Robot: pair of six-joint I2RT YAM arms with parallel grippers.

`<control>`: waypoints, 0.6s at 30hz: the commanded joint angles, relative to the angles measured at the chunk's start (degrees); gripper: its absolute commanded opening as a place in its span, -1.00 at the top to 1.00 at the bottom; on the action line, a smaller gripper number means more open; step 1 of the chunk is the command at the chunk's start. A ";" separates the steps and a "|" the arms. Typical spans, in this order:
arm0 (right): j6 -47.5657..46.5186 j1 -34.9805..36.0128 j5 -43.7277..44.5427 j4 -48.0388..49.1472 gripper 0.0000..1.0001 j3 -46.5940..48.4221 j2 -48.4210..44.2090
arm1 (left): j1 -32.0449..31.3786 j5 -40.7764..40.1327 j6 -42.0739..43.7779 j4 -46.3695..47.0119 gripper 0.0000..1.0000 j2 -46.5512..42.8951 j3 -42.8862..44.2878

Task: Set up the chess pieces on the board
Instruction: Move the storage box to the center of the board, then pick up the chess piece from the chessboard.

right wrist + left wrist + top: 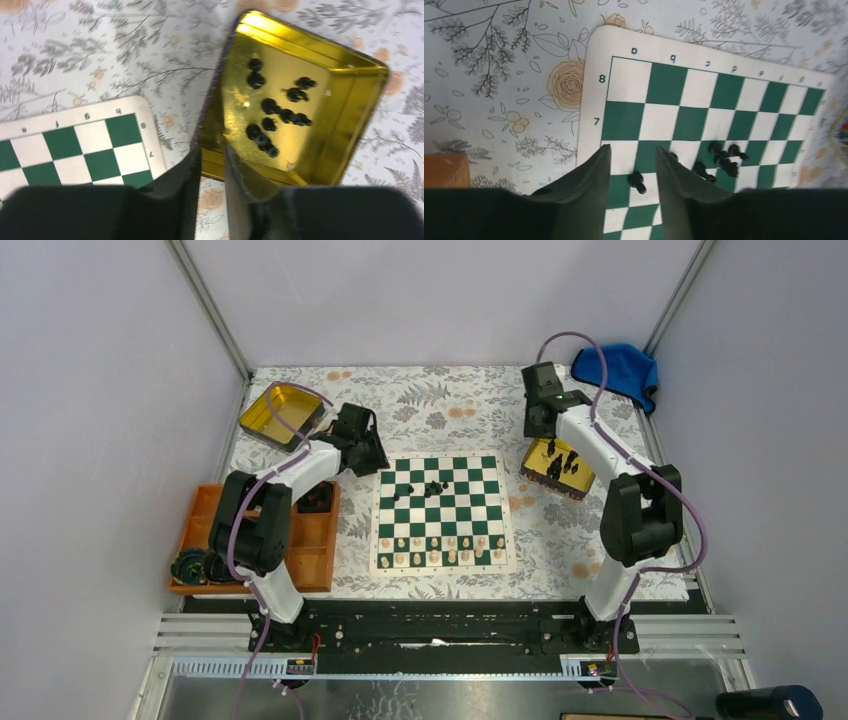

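Over the board, left fingers angled down, apart

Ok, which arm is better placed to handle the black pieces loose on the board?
Left. The left gripper hangs open over the board with nothing between the fingers; the right gripper is off over the gold tin.

My overhead camera sits above and behind the arm bases, looking down and forward over the whole tabletop from far off. The left wrist camera peers down past the left claw, close over the board (its rank-8 corner). The right wrist camera looks past the right claw, close over a gold tin and another board corner. All three views share the board.
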 commanded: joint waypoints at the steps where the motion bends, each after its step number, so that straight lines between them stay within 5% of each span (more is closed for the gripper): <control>1: -2.08 3.32 -2.39 1.77 0.51 2.12 3.83 | 0.23 1.88 -0.14 3.59 0.20 2.99 2.76; 8: -2.38 5.24 -6.13 4.80 0.83 2.24 7.71 | 0.23 1.59 0.08 3.50 0.46 6.88 6.35; 18: -2.82 7.03 -10.45 6.67 0.85 2.60 12.04 | 0.23 0.62 0.78 3.20 0.58 10.51 7.42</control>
